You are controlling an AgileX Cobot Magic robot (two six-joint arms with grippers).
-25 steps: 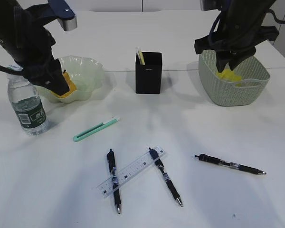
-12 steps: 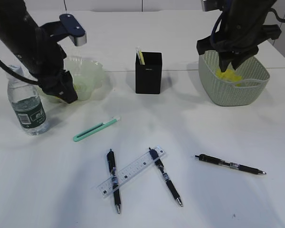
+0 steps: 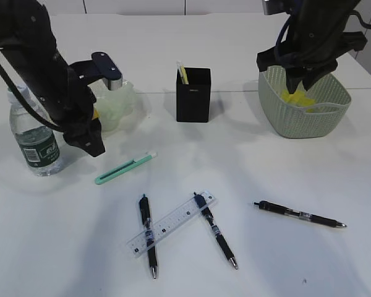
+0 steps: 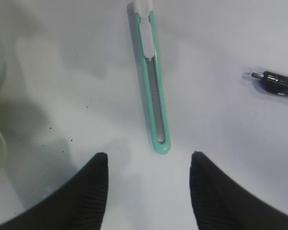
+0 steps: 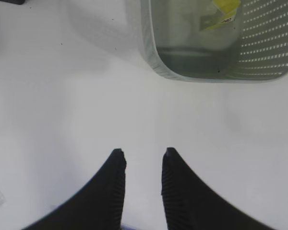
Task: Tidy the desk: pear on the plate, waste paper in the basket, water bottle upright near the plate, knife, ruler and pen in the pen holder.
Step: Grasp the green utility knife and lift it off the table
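My left gripper (image 3: pixel 93 146) (image 4: pixel 149 155) is open and empty, low over the desk (image 3: pixel 266 173) just in front of the plate (image 3: pixel 122 102). The green knife (image 3: pixel 125 168) (image 4: pixel 152 86) lies flat a little ahead of its fingertips. Only a yellow sliver of the pear (image 3: pixel 96 115) shows in the plate behind the arm. The water bottle (image 3: pixel 34 137) stands upright left of the plate. My right gripper (image 3: pixel 298 83) (image 5: pixel 143 153) hangs open and empty at the basket (image 3: pixel 306 114) (image 5: pixel 151 52), which holds yellow waste paper (image 3: pixel 294 97) (image 5: pixel 224 8). The ruler (image 3: pixel 171 223) and three pens (image 3: pixel 215 230) lie in front.
The black pen holder (image 3: pixel 193 94) stands at the middle back with a pale yellow stick in it. One pen (image 3: pixel 147 236) crosses under the ruler, another (image 3: pixel 300 215) lies alone at the right. A pen's tip (image 4: pixel 278 82) shows right of the knife.
My left arm has come away from the plate, forward and down toward the knife. The pear stays in the plate. The right arm has hardly moved.
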